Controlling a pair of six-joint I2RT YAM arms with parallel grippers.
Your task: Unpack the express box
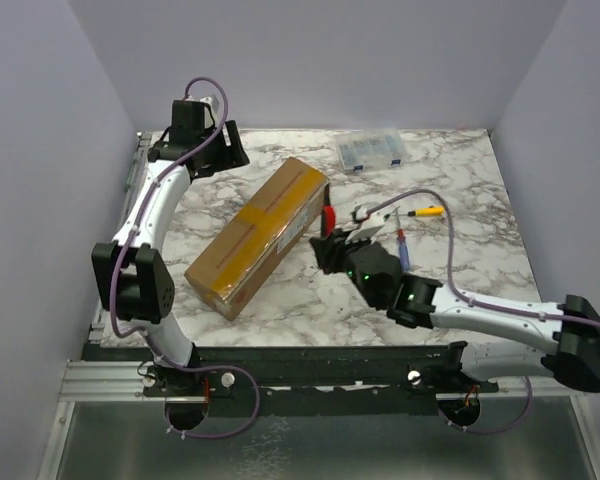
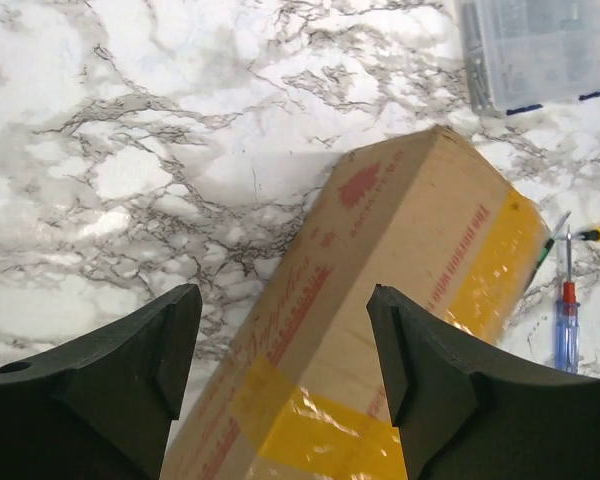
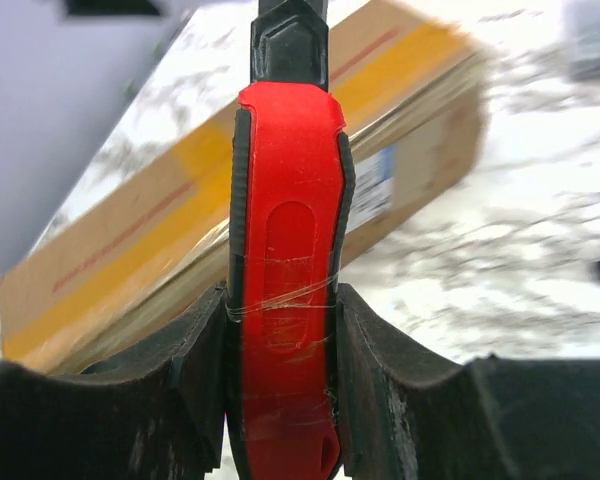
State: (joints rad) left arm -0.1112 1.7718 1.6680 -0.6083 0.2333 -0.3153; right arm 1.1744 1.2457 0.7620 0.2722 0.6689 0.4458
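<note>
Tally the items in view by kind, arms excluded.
express box: 1
clear organiser case: 1
red utility knife: 1
Screwdrivers: 3, the blue screwdriver, the yellow-handled screwdriver and the green-and-black screwdriver
Total: 6

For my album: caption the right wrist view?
Right tool grips a red cutter pointing toward the taped cardboard box.
</note>
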